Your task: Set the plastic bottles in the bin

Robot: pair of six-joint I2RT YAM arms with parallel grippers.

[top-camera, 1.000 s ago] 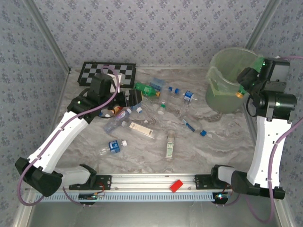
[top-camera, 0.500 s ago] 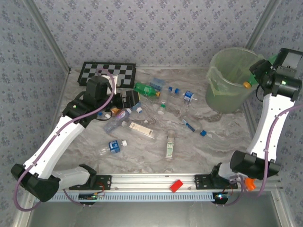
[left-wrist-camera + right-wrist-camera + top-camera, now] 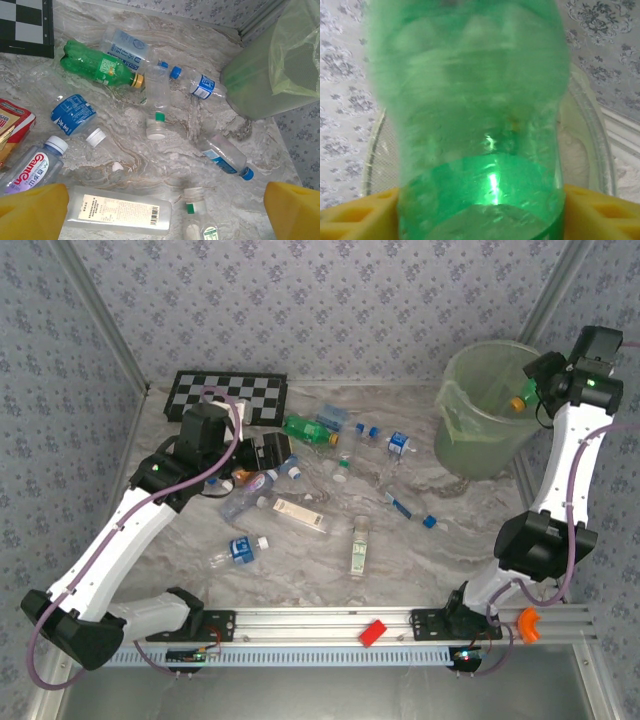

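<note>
**Left arm** (image 3: 120, 530): rises from its base at the near-left corner, leans rightward over the table (image 3: 470, 540) and bends at the wrist in front of the chequered board (image 3: 225, 395).

**Left gripper** (image 3: 268, 450): points right and downward above the scatter, its 2 yellow fingers (image 3: 32, 210) spread wide apart.

**Plastic bottles** (image 3: 300, 513): lie on their sides across the table's middle, axes at mixed angles. The lying green bottle (image 3: 308, 428) runs left to right, cap toward the bin.

**Bin** (image 3: 470, 445): stands upright at the far right of the table.

**Right arm** (image 3: 560, 470): folds at the elbow near its base, then climbs steeply to a wrist beside the bin's right rim.

**Right gripper** (image 3: 530, 395): aims leftward over the opening. The orange-capped green bottle (image 3: 517, 402) sits between its fingers (image 3: 355, 215), long axis crosswise to them, cap leading over the bin's inside. Whether the fingers press on it or merely flank it cannot be told.
</note>
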